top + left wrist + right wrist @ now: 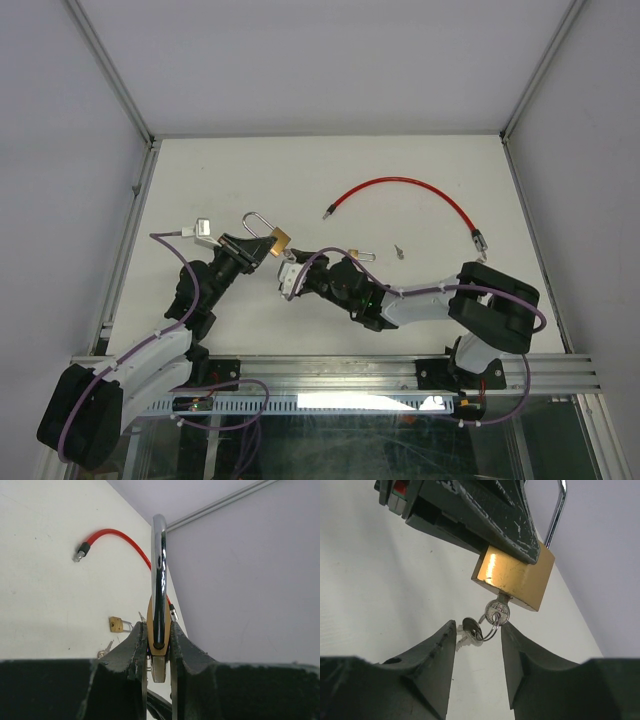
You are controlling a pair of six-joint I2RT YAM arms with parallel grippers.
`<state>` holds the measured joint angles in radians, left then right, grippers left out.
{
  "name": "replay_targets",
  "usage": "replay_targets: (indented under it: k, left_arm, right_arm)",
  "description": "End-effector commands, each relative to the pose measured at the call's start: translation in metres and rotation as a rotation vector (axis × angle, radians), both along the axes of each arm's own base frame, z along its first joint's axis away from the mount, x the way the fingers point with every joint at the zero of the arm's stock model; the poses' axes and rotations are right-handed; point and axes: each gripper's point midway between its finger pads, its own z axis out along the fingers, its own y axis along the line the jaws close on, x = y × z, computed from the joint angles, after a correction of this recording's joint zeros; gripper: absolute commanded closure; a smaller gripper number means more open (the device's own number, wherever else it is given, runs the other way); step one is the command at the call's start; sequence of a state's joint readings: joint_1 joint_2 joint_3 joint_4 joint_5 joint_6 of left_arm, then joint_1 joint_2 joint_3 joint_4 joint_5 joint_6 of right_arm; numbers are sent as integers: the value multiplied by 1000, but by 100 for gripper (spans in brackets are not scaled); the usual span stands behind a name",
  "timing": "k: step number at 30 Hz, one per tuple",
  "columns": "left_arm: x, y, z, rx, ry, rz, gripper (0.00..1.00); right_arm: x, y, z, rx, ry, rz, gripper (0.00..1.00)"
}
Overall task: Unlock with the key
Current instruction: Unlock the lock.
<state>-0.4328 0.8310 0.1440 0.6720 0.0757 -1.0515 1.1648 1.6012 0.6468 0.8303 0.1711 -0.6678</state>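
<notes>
Counter (400,170) below; left hand (159,645) clamps padlock (515,577) body above it. Right hand (479,627) stands half open, straddling inserted key (497,611), gripping nothing. Close squarely on key head, clear of dangling spare key (471,629), then twist about keyway axis

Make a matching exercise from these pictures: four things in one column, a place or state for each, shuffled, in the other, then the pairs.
Things:
1 brass padlock
2 key
3 red cable
4 right fingers

Place or state:
a lying in an arc on the table
b apart, either side of the key
c clamped between the left fingers
d in the padlock's keyhole

Pairs: 1-c, 2-d, 3-a, 4-b
</notes>
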Motion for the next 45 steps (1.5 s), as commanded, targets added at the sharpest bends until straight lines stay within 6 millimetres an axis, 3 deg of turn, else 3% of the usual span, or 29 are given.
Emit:
replay_targets:
  k: [1,5,12,22,33,42,43,45]
  left_arm:
    - [3,-1,62,-106,-150,6,100]
    - [4,1,59,-101,-137,17,100]
    - [4,-2,58,-97,-130,1,100]
    - [-3,-7,64,-119,-147,-40,100]
    - [-27,-22,78,-137,-277,-187,100]
    - [-25,-20,80,-56,-357,-160,100]
    - [-25,-21,80,-41,-367,-165,100]
    - [-25,-24,79,-4,-379,-177,100]
  right_arm:
    - [9,12,49,131,-96,-38,58]
    - [6,13,50,142,-94,-37,59]
    - [7,19,50,156,-79,-40,70]
    - [9,17,44,212,0,-75,100]
    - [0,23,62,442,364,47,100]
    - [-1,17,61,478,536,102,100]
    - [-5,16,60,479,548,114,96]
    - [-9,11,56,462,578,108,78]
